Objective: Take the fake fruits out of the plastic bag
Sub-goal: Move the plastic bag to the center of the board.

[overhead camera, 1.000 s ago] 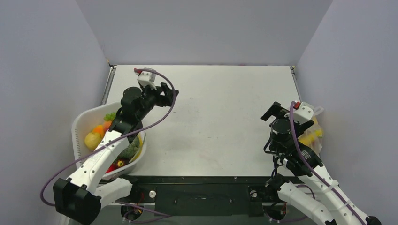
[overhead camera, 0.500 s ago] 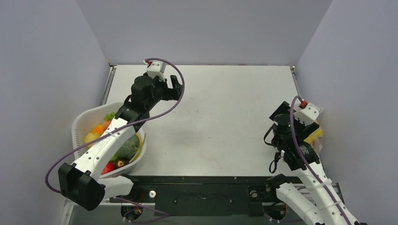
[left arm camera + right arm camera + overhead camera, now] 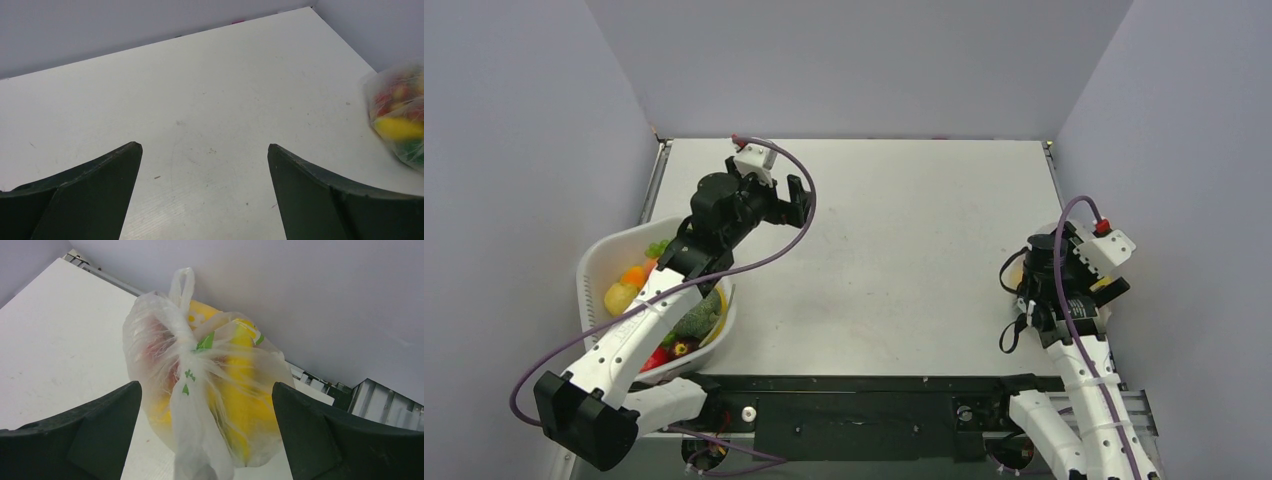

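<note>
Between the right gripper's (image 3: 205, 386) dark fingers (image 3: 85, 435), which stand spread wide and pinch nothing, the plastic bag (image 3: 150, 340) fills the gap just beyond the tips. It rests on the white table (image 3: 60, 330), close to the grey wall (image 3: 300, 300) on the far side of the fingers. The film is gathered into a twist at its middle, and one loop handle (image 3: 181, 282) stands up above it. Fake fruits (image 3: 245, 395) show through the film: yellow ones toward the right finger, a reddish one toward the left finger, and small green bits near the twist. Whether either finger touches the film cannot be told.

The left gripper (image 3: 204, 146) also has its fingers spread wide, with only bare table showing between them. From those fingers the bag lies well apart, ahead and off past the right fingertip.

Behind the left gripper, under its arm, a white basket (image 3: 589, 275) sits at the table's edge and holds more toy produce: a green broccoli (image 3: 699, 318), a yellow piece (image 3: 621, 297), an orange piece (image 3: 634, 275) and a red piece (image 3: 659, 357).
</note>
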{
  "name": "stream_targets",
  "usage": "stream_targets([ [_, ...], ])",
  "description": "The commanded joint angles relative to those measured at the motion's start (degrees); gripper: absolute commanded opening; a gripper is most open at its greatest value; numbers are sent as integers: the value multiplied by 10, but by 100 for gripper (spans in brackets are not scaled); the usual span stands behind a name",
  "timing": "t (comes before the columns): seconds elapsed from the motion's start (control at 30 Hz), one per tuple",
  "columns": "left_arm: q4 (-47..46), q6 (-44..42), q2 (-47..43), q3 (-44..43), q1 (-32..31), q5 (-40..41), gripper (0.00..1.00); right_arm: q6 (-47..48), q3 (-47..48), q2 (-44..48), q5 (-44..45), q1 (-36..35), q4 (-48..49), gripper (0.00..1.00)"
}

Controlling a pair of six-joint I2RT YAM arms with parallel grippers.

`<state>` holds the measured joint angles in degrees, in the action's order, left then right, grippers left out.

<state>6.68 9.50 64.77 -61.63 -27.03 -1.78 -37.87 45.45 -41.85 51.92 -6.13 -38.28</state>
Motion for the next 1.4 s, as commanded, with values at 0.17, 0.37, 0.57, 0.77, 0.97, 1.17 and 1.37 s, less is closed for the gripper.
stream_targets([
  [0.17, -15, -41, -13, 5, -29, -11, 94, -6, -7, -8, -55, 16, 4, 87],
  [0.37, -15, -50, -7, 8, -44, 0, 92, 18, -16, -6, -67, 17, 17, 70],
  [0.57, -19, -41, 7, 9, -51, -8, 92, 16, -23, 6, -76, 16, 23, 47],
  [0.77, -19, -28, 21, 2, -52, -30, 91, 33, -19, 2, -137, 15, 29, 6],
  [0.97, -19, -29, 24, 1, -52, -28, 91, 52, -14, -13, -201, -63, 55, 0],
  [1.17, -19, -30, 26, 1, -52, -22, 90, 58, -11, -57, -194, -252, 119, 0],
  [1.37, -17, -43, 17, 3, -52, 4, 90, 63, 2, -146, -219, -403, 196, 0],
])
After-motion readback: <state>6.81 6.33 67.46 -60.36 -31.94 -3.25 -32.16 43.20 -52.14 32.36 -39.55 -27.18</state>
